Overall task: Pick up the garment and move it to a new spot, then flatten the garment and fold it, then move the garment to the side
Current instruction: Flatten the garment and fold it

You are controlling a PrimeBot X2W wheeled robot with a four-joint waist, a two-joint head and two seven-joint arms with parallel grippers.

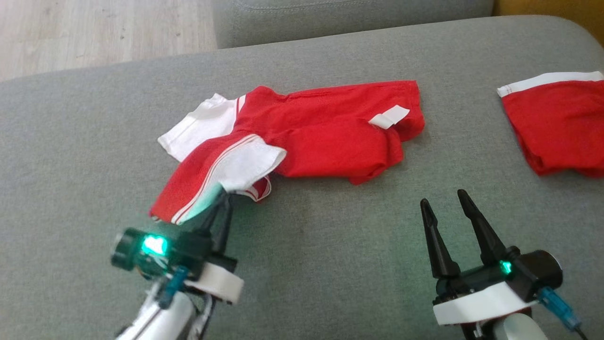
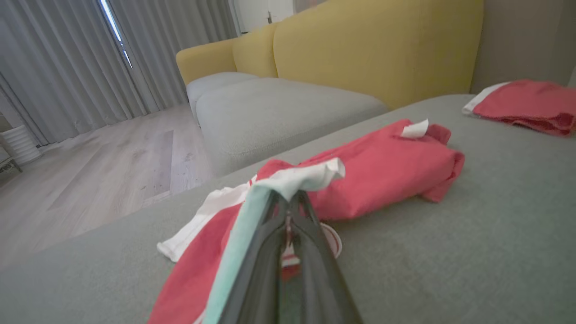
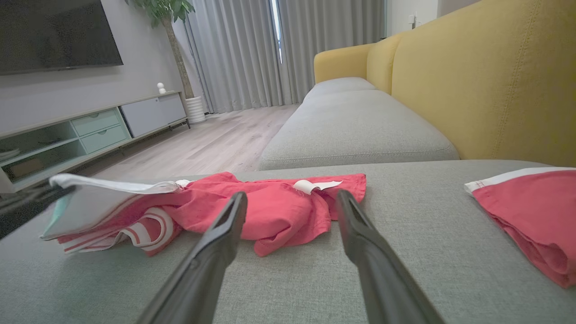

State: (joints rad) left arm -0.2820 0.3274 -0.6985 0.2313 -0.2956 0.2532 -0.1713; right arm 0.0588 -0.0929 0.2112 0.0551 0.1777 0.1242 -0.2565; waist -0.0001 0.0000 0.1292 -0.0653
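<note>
**While one gripper pinches cloth: two garments, one sofa**

One grey sofa seat (image 1: pixel 330 245) with yellow backrests (image 3: pixel 495 90), beside a wood floor (image 1: pixel 94 33) and grey curtains (image 3: pixel 243 54). Two red-and-white garments lie well apart: the crumpled garment (image 1: pixel 330 132) at centre and a second garment (image 1: pixel 557 127) at the right edge. Of two grippers, the left gripper (image 1: pixel 224 200) is clamped on the crumpled garment's white edge. The right gripper (image 1: pixel 443 198) is spread and holds nothing.

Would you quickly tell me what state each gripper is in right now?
Left gripper: shut on the near edge of the red garment.
Right gripper: open, holding nothing.
</note>
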